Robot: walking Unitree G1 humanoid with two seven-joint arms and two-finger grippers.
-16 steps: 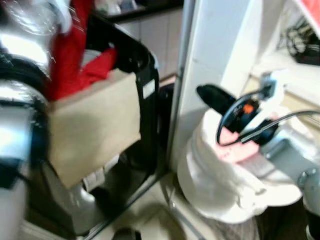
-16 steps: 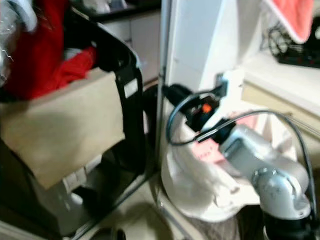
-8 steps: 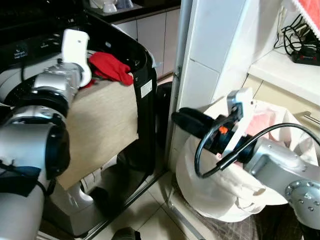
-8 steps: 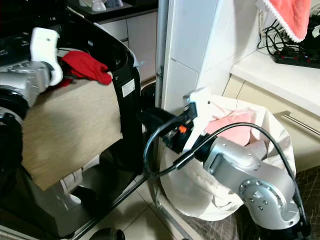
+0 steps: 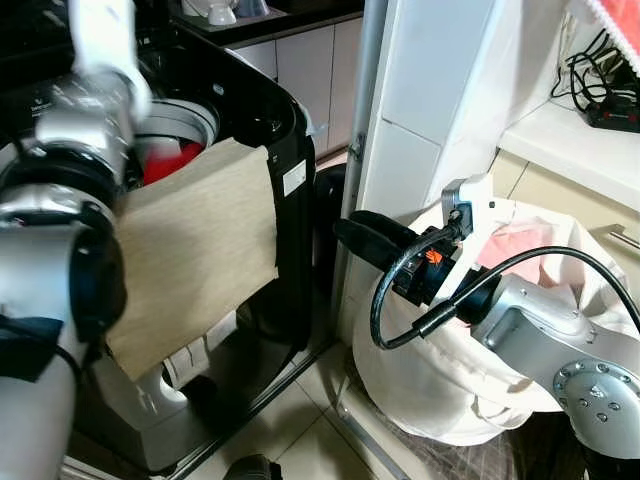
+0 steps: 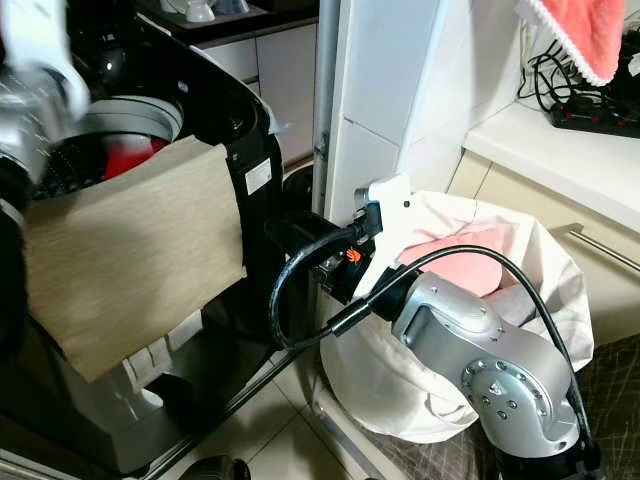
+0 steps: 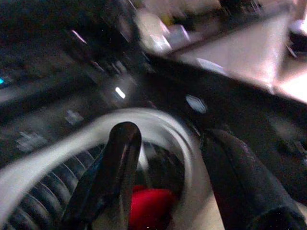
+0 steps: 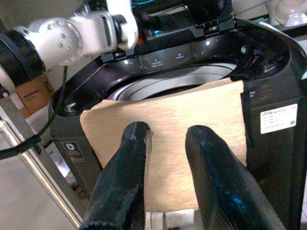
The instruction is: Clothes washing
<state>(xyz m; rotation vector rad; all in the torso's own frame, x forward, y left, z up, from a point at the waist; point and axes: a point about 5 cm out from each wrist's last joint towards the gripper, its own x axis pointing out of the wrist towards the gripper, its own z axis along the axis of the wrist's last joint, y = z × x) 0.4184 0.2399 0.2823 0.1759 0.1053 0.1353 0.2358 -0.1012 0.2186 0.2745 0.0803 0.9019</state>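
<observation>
Left wrist view: red garment low in the washer drum, beyond the fingertips, apparently loose; picture blurred.
Left gripper: above the drum mouth, fingers spread, holding nothing.
Right gripper: fingers parted, empty, pointed at the tan panel on the washing machine.
Behind right arm: white laundry bag with pink cloth.

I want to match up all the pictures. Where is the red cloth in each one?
Left eye view: red cloth down in the washer drum, behind the tan board.
Right eye view: same spot, above the board.
Left wrist view: between the left gripper fingers, low in the drum.
Right wrist view: hidden from sight.
Shared landmark: the drum's grey rim.
</observation>
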